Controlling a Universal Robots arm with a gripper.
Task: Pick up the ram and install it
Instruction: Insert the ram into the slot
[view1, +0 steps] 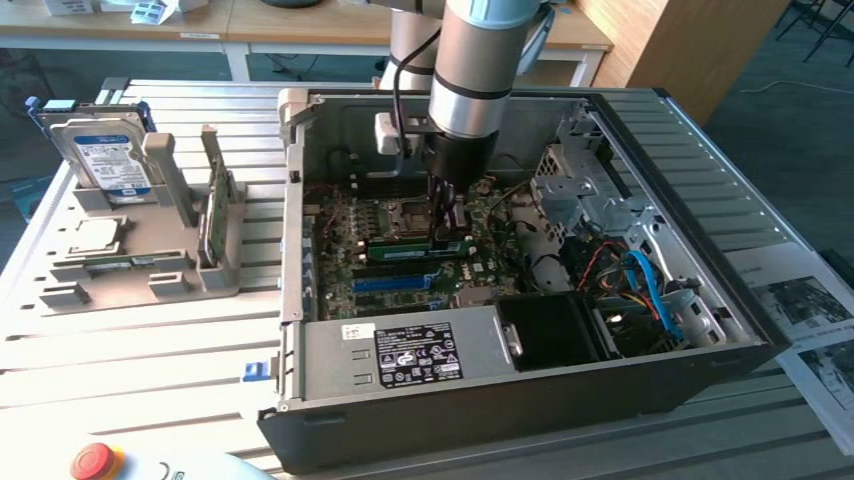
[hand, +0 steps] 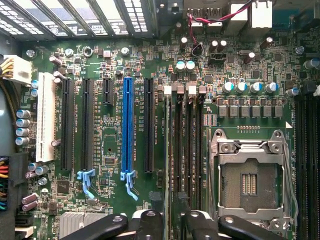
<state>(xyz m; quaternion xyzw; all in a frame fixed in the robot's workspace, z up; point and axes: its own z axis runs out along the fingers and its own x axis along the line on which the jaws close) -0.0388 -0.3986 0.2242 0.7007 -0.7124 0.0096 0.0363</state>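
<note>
A: Hand status?
B: My black two-fingered hand (view1: 450, 222) is down inside the open black computer case (view1: 507, 400), fingers (hand: 150, 225) spread apart, holding nothing.
A: And the ram?
B: The thin green ram stick (hand: 184, 150) stands in a motherboard slot between my fingertips.

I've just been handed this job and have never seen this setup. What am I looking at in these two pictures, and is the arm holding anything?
The grey tube is a robot arm. Its gripper reaches down into an open computer case. The exterior view looks on from outside. The wrist view rides on the arm and looks straight at the motherboard, with its memory slots and empty processor socket. On the exterior view's left, a grey rack holds a hard drive and a green card. The gripper holds nothing.
</note>
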